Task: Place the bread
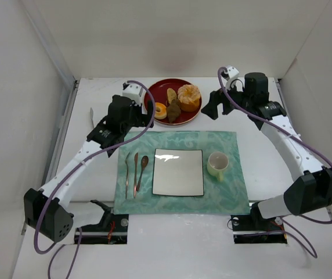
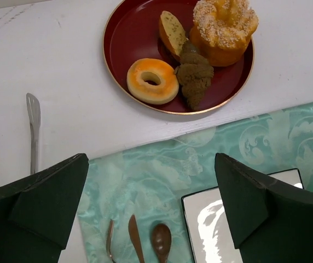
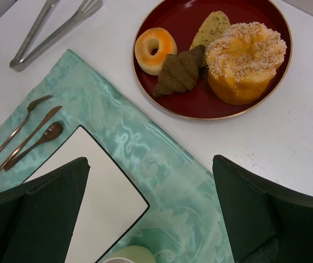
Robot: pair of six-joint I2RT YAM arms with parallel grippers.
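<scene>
Top external: bread (image 1: 174, 109) on red tray (image 1: 159, 92) w/ doughnut (image 1: 161, 110), left fingers (image 2: 47, 192) & right fingers (image 3: 41, 203) spread, empty.

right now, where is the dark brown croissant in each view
Top external: croissant at upper centre, in the middle of the red plate.
Left wrist: croissant at the top, right of centre.
Right wrist: croissant at the top, near centre.
Shared landmark: the ring doughnut lies just left of it in every view.
</scene>
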